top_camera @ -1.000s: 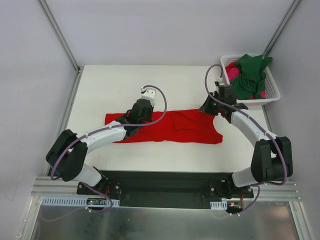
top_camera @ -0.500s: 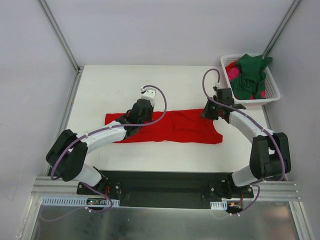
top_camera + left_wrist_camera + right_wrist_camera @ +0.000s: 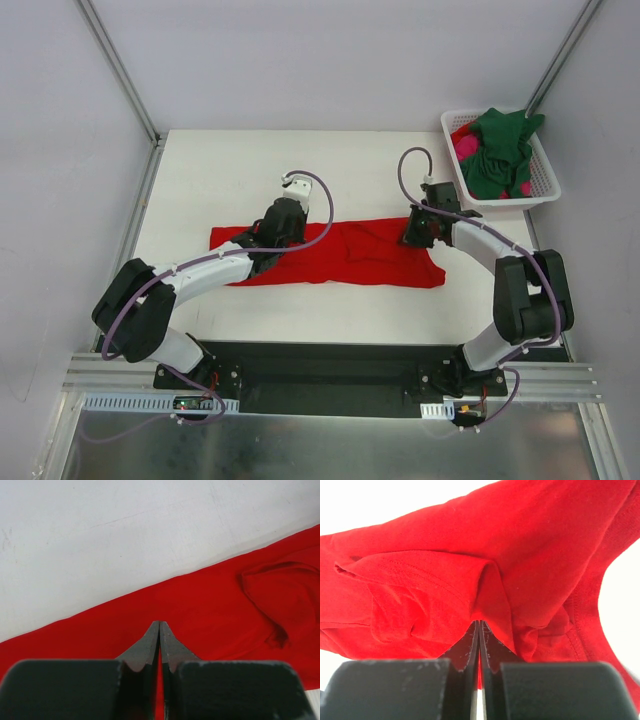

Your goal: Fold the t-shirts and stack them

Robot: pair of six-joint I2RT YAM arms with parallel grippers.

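White tabletop (image 3: 220, 170) is carrying the whole work area, with both arm bases bolted at its near edge. Just beyond them, the bright red cloth t-shirt (image 3: 350, 255) is lying spread as a band, its long axis running left to right. The left gripper (image 3: 159, 625) is hovering over the left half of that band, jaws fully closed; no cloth is caught between them. The right gripper (image 3: 479, 624) is coming down over the band's right end, jaws likewise closed, and a raised ridge of red fabric is converging on its tips, but it is still above the cloth, holding nothing. Each arm is thus serving its own end. Farther off, at the right rear corner, the white slotted plastic basket (image 3: 500, 205) is holding the dark green t-shirt (image 3: 500, 150) and the magenta-pink t-shirt (image 3: 467, 148), nearer the right arm.
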